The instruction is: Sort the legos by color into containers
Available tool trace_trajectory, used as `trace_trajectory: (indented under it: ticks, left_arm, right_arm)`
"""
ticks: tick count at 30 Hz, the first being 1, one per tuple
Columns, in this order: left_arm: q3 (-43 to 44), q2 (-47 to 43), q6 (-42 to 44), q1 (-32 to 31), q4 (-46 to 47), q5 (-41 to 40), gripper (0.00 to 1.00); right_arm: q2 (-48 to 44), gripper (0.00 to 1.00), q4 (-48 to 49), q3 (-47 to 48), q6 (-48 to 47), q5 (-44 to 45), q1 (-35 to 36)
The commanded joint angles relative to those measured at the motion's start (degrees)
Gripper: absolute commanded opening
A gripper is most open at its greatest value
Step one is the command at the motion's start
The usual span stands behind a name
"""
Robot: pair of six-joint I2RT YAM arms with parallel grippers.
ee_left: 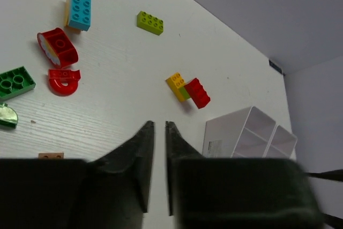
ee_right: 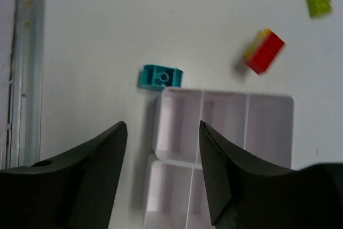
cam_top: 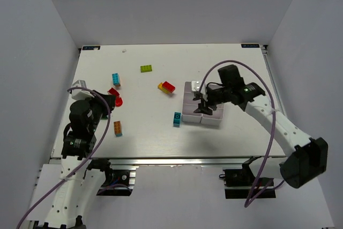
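White plastic block of 6 bins (cam_top: 187,116) sits on the white desk (cam_top: 150,135), with a cyan studded brick (cam_top: 177,118) just left of it. The right pincer (ee_right: 162,126) hangs above it, jaws wide, holding nothing. The left pincer (ee_left: 159,126), well left of it, is pinched together on nothing.

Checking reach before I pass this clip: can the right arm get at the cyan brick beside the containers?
Probably yes. The right end effector hangs open and empty over the containers; the cyan brick lies just past their corner, uncovered. Their wall so close may crowd the grasp.
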Motion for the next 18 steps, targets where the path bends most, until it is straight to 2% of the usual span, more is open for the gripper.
trace_trajectory:
  ticks: [1,2,3,6,7,8,11,12,13,15,17,18]
  left_arm:
    - [-0.92,0.84,-1.04,0.18,1.03,5.29,0.33]
    - [-1.53,1.01,-1.31,0.18,0.68,5.73,0.54]
    - [-1.62,1.01,-1.48,0.18,0.41,6.09,0.63]
    - [-2.06,0.93,-2.19,0.18,-0.90,6.79,0.78]
    - [-2.15,0.84,-2.10,0.18,-1.52,6.88,0.81]
    - [-2.24,0.66,-2.01,0.18,-2.05,6.88,0.82]
    - [-2.68,0.23,-1.75,0.18,-4.50,6.36,0.83]
    - [-3.11,-0.13,-1.75,0.18,-4.95,6.01,0.83]
    - [-3.29,-0.39,-2.10,0.18,-5.99,5.74,0.83]
    - [-4.43,-2.23,-2.89,0.18,-6.18,5.04,0.83]
    - [-5.57,-4.07,-4.38,0.18,-6.27,4.43,0.83]
    - [-5.58,-4.52,-4.39,0.18,-6.27,4.16,0.83]
  right_arm:
    - [6.24,0.58,-8.86,6.57,-11.97,-9.24,4.45]
    - [8.27,0.58,-11.92,9.98,-15.47,-9.33,5.16]
    - [10.29,0.59,-13.60,11.67,-17.16,-8.99,5.86]
    - [16.98,0.79,-15.72,16.85,-20.85,-3.65,9.55]
    - [19.17,0.89,-16.16,17.57,-22.43,-2.40,11.47]
    - [19.89,0.89,-16.60,18.01,-24.45,-1.69,12.19]
    - [20.33,0.89,-18.27,16.70,-38.22,-1.33,13.78]
    - [20.33,0.89,-19.76,16.00,-44.18,-1.16,13.78]
    - [20.68,0.89,-22.03,14.95,-53.99,-0.46,14.13]
    - [22.78,0.89,-23.80,15.11,-59.43,1.82,14.92]
    - [26.37,0.85,-28.37,19.22,-65.66,3.75,15.88]
    - [27.44,0.85,-29.78,19.24,-65.69,4.20,16.32]
